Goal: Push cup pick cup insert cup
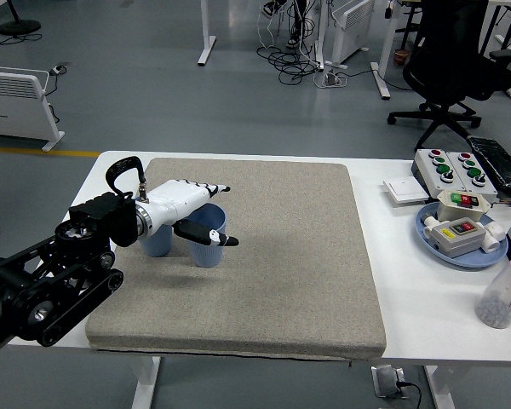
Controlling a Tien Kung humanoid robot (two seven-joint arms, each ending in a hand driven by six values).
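Head view is showing the left hand [190, 207] reaching over two upright blue cups [208, 236] standing side by side on the grey mat [289, 256] covering the table [426, 307]; its fingers [215, 187] are spreading, gripping nothing.

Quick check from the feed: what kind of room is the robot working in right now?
Most likely a robotics lab or open workshop. The white table is a sit-stand desk carrying push-button control boxes, an office chair stands behind, and cables lie loose on the grey floor, near a panel heater.
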